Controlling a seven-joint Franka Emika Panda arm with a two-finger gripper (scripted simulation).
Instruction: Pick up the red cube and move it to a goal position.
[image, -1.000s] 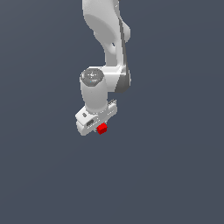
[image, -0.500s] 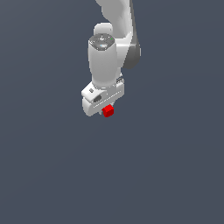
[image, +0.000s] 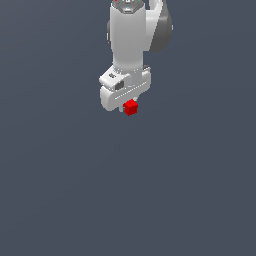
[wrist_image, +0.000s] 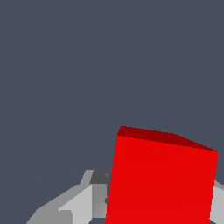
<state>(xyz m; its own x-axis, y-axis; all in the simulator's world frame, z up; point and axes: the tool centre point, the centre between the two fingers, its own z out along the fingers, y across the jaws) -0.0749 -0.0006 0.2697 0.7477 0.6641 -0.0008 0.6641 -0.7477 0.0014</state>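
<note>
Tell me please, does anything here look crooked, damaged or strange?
Nothing looks damaged. The red cube sits clamped in the gripper. In the wrist view its edges are slightly tilted against the fingers, so the grasp looks a little askew.

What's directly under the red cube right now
Nothing shows under the red cube: only the plain dark grey backdrop in both views. It sits at the tip of the white gripper, whose fingers flank it. No goal marker is visible.
</note>
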